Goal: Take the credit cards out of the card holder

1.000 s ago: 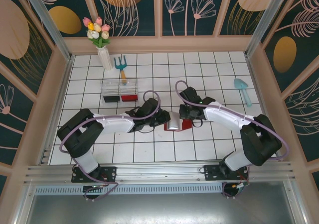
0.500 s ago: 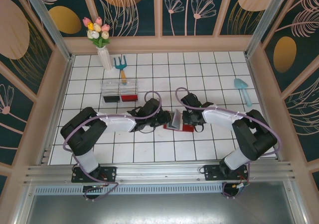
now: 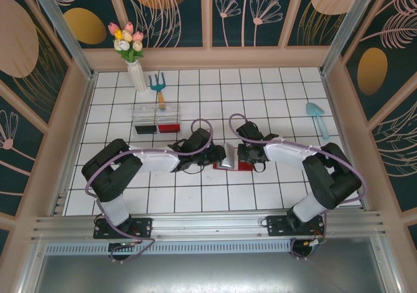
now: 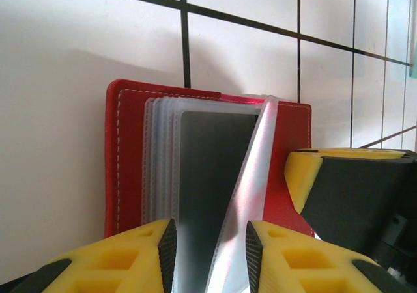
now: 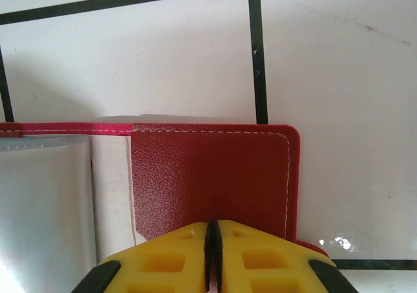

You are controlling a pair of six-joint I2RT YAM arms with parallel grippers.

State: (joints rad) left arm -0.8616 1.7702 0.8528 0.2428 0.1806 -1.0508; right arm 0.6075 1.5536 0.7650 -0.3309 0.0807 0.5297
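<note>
Near edge of the card holder (image 4: 124,176) behind the left tool (image 4: 210,251)

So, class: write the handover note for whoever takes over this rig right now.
Left end effector: open, with a raised clear sleeve in the gap between its fingers.
Right end effector: shut, tips on the card holder, apparently pinning its red cover.
Done: holder lies open between the arms.
Left: what looks like a grey card sits in the sleeves; pull the cards out.
</note>
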